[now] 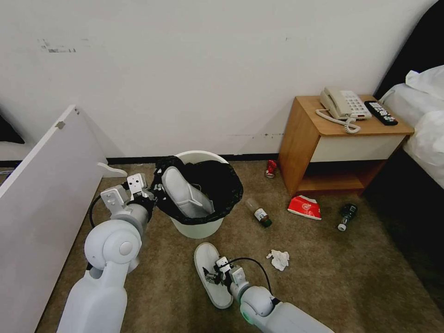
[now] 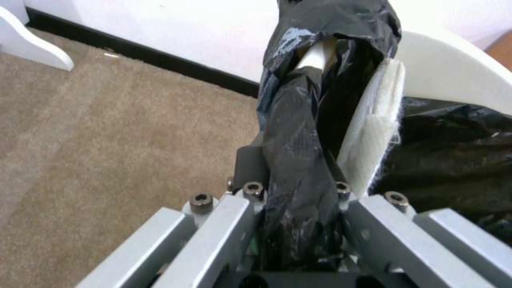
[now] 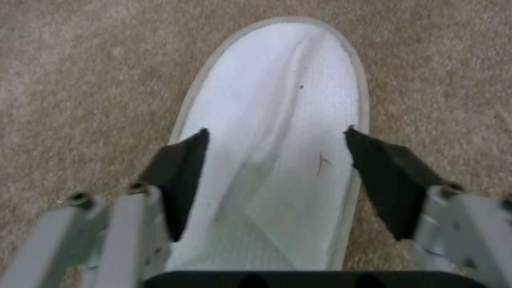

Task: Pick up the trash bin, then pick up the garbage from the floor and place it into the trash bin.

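The left gripper (image 1: 155, 194) clenched the bin (image 1: 199, 226) at its bagged rim; one slipper (image 1: 185, 194) stood half hidden inside. The right gripper (image 3: 277, 160) hung released over the floor slipper (image 3: 283, 120), whose heel was cut off from view.

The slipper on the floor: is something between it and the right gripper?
Nothing visible. The right gripper hangs open directly over the slipper on the floor, one finger to each side. The left gripper holds the trash bin by its rim.
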You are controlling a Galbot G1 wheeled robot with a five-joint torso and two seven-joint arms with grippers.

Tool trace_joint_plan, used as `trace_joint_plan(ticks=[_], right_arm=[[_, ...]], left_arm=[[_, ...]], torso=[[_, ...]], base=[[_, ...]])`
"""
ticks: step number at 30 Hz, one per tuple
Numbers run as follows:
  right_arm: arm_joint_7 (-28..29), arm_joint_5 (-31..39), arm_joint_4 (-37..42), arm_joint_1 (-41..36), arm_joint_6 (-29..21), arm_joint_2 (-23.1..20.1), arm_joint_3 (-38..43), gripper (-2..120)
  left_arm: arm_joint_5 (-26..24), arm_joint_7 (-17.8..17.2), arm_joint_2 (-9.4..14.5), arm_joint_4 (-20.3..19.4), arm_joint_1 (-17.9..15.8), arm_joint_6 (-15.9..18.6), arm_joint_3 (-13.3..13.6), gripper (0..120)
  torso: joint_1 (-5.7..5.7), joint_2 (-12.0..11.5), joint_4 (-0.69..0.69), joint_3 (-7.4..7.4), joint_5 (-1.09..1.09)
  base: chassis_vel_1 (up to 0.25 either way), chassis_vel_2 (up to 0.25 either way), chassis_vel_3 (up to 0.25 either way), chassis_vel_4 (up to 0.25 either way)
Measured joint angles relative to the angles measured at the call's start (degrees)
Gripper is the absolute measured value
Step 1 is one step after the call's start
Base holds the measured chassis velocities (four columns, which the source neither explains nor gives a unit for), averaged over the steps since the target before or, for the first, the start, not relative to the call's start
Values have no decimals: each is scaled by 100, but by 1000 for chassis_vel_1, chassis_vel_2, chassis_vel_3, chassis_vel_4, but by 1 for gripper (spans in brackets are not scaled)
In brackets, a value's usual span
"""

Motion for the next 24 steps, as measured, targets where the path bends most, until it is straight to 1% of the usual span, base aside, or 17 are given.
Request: trace_joint_plan(ticks=[1, 2, 4, 5, 6, 7, 8, 10, 11, 12, 13, 14, 17, 24], right_arm=[[0, 0, -5, 0, -2, 0, -7, 60], [0, 0, -5, 0, -2, 0, -7, 60], [-3, 0, -36, -2, -2, 1, -6, 45], [-3, 0, -36, -2, -2, 1, -6, 45], [-8, 0, -50, -2, 1, 2, -3, 42], [-9, 0, -66, -6, 7, 5, 1, 35], [-9, 0, -66, -6, 7, 5, 1, 35], [-12, 4, -76, -16, 22, 7, 8, 25], [-12, 4, -76, -16, 22, 7, 8, 25], [-13, 5, -76, -17, 26, 6, 9, 22], [-16, 7, -76, -17, 31, 5, 12, 14], [-16, 7, -76, -17, 31, 5, 12, 14], [-24, 28, -77, 6, 68, -4, 29, 0], [-30, 31, -84, 44, 103, -22, 65, 0]], left_arm=[[0, 0, -1, 0, -3, 0, 1, 4], [0, 0, -1, 0, -3, 0, 1, 4], [0, 1, 0, -6, -4, -2, 2, 4], [0, 1, 0, -6, -4, -2, 2, 4], [0, 1, 0, -7, -2, -3, 2, 4], [0, 1, -1, -7, -2, -5, 2, 4], [0, 1, -1, -7, -2, -5, 2, 4], [2, 4, -3, -7, -2, -9, 3, 4], [2, 4, -3, -7, -2, -9, 3, 4], [3, 5, -3, -7, -4, -10, 3, 4], [4, 6, -3, -5, -5, -12, 3, 4], [4, 6, -3, -5, -5, -12, 3, 4], [25, 17, -9, 16, -6, -21, 8, 4], [33, 21, -9, 26, -19, -23, 13, 4]], torso=[[0, 0, 0, 0, 0], [0, 0, 0, 0, 0], [0, 0, 0, 0, 0], [0, 0, 0, 0, 0], [0, 0, 0, 0, 0], [0, 0, 0, 0, 0], [0, 0, 0, 0, 0], [0, 0, 0, 0, 0], [0, 0, 0, 0, 0], [0, 0, 0, 0, 0], [0, 0, 0, 0, 0], [0, 0, 0, 0, 0], [0, 0, 0, 0, 0], [0, 0, 0, 0, 0]], base=[[0, 0, 0, 0], [0, 0, 0, 0], [0, 0, 0, 0], [0, 0, 0, 0], [0, 0, 0, 0], [0, 0, 0, 0], [0, 0, 0, 0], [0, 0, 0, 0], [0, 0, 0, 0], [0, 0, 0, 0], [0, 0, 0, 0], [0, 0, 0, 0], [0, 0, 0, 0], [0, 0, 0, 0]])
